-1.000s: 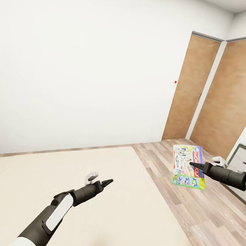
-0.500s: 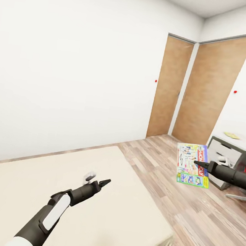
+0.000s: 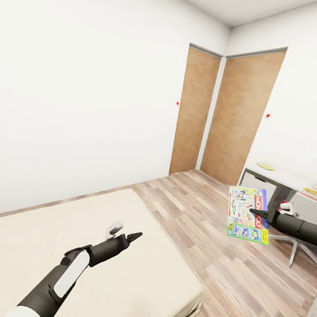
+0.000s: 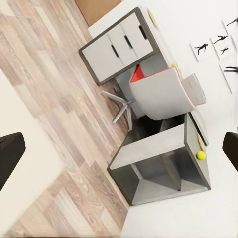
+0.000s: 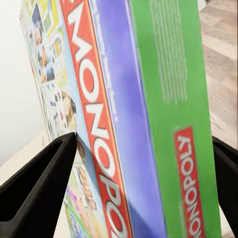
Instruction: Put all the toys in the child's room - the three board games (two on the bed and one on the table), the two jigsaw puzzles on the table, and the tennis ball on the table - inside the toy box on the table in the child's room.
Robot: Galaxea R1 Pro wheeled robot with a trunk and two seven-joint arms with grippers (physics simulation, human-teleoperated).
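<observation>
Currently the right claw (image 3: 258, 212) grips the MONOPOLY board game (image 3: 247, 214), its fingers (image 5: 42, 178) clamped either side of the box's green edge; the box is held upright in the air above the wood floor (image 3: 242, 283), between the bed (image 3: 129, 274) and the worktop (image 3: 295, 179). The left claw (image 3: 130, 236) hovers over the beige mattress, fingers spread, holding nothing. Left wrist view: worktop with white drawers (image 4: 116, 47), chair (image 4: 161, 94), and a yellow tennis ball (image 4: 201, 155) on the darker grey wing.
</observation>
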